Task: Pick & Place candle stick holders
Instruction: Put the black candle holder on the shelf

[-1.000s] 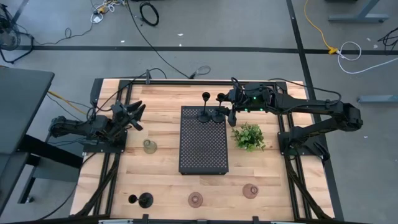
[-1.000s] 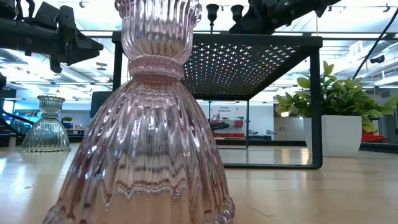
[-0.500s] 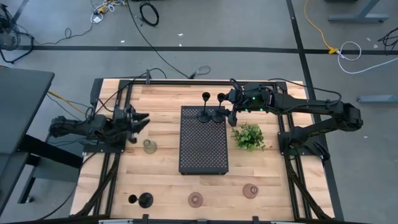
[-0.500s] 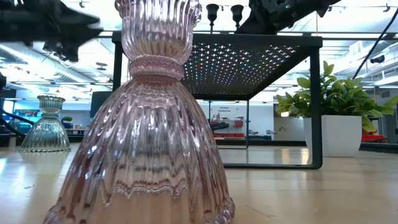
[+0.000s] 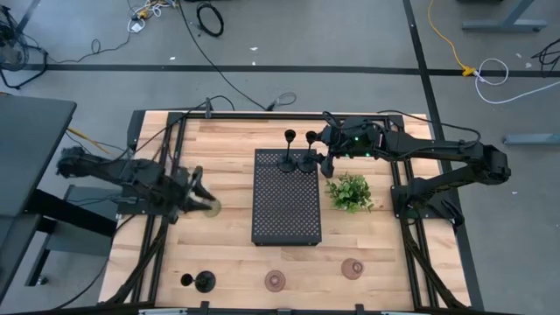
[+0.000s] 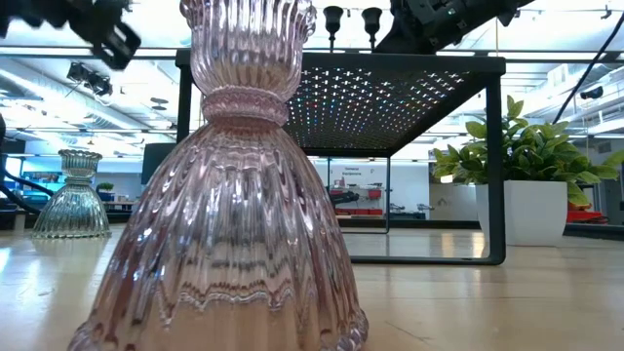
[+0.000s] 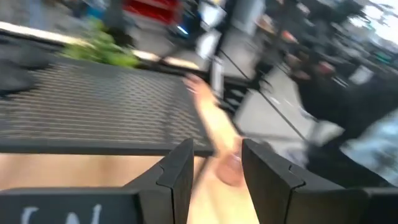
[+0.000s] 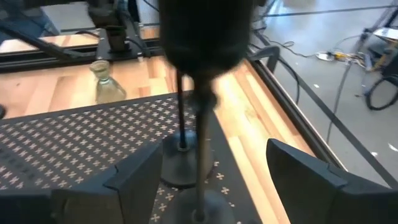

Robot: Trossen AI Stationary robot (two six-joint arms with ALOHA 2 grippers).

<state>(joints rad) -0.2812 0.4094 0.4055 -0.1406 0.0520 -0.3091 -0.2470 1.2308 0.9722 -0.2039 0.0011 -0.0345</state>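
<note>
While two black holders (image 5: 298, 163) top the tray (image 5: 285, 210), one black and three glass ones sit below.

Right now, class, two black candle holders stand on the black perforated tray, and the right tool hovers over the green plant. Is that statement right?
Not quite. The high view shows the right tool at the tray's far right corner, beside the two black candle holders, not over the green plant, which sits on the table nearer than it. The rest stands: both black holders are on the black perforated tray.
</note>
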